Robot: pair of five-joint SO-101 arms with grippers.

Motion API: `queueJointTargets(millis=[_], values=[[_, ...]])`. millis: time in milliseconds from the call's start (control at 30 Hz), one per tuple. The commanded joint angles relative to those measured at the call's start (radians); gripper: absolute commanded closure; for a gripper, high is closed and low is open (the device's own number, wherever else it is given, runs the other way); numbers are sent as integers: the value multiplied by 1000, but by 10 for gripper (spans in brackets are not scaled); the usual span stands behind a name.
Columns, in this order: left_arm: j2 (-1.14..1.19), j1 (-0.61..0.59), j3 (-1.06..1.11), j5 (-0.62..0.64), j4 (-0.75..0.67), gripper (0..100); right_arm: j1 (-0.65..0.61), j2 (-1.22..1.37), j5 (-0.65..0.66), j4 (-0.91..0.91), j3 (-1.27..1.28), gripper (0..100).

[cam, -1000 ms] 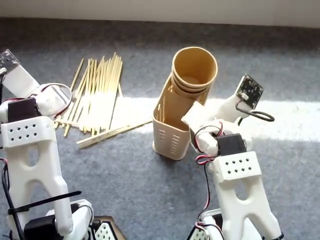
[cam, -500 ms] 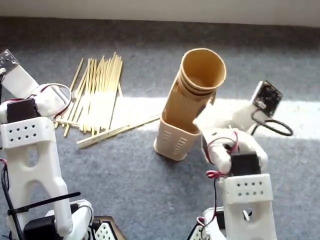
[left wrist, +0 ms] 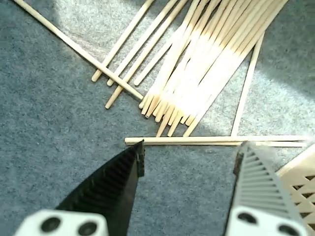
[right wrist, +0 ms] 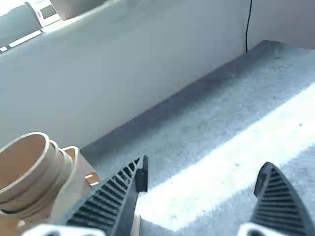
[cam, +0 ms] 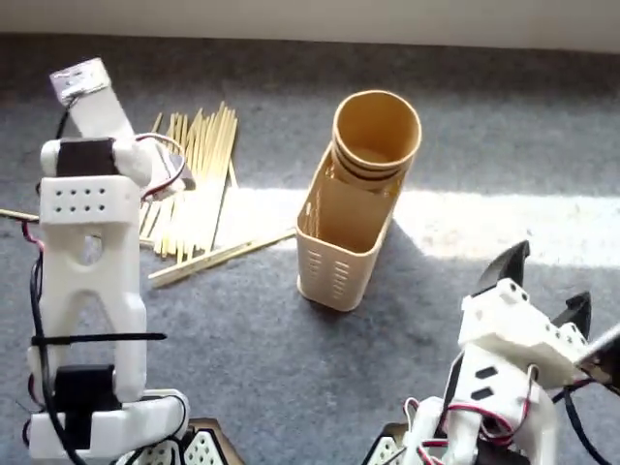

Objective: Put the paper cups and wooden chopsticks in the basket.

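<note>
A stack of brown paper cups (cam: 376, 136) stands tilted in the cream basket (cam: 334, 262), its upper half sticking out. The wooden chopsticks (cam: 194, 179) lie in a loose pile on the grey carpet left of the basket. My left arm (cam: 92, 189) reaches over that pile. Its gripper (left wrist: 189, 147) hangs open just above two chopsticks lying crosswise side by side, with the chopstick pile (left wrist: 211, 64) beyond it. My right gripper (cam: 540, 287) is open and empty near the front right, well away from the basket. In its own view the right gripper (right wrist: 204, 172) faces bare carpet and the pale wall.
A corner of the basket (left wrist: 301, 174) lies close beside the left gripper's pale finger. A loose chopstick (cam: 19, 215) lies at the far left edge. A pale wall (right wrist: 147, 64) bounds the carpet at the back. Bare carpet stretches right of the basket.
My right gripper let go of the cup stack and drew back to the front right; the stack settled in the basket. My left arm swung forward over the chopsticks.
</note>
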Motion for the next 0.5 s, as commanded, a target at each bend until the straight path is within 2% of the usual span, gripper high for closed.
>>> queueJointTargets(millis=[0,167,367,467], values=[[156,59,-286,-94,163,701,62,2,126,-81,222,670],[553,22,-619,-121,219,701,74,1,187,-186,483,670],[990,-30,-1055,-123,229,701,71,-1,187,-189,590,670],[1145,-25,-1198,-118,247,701,71,-1,183,-191,642,670]])
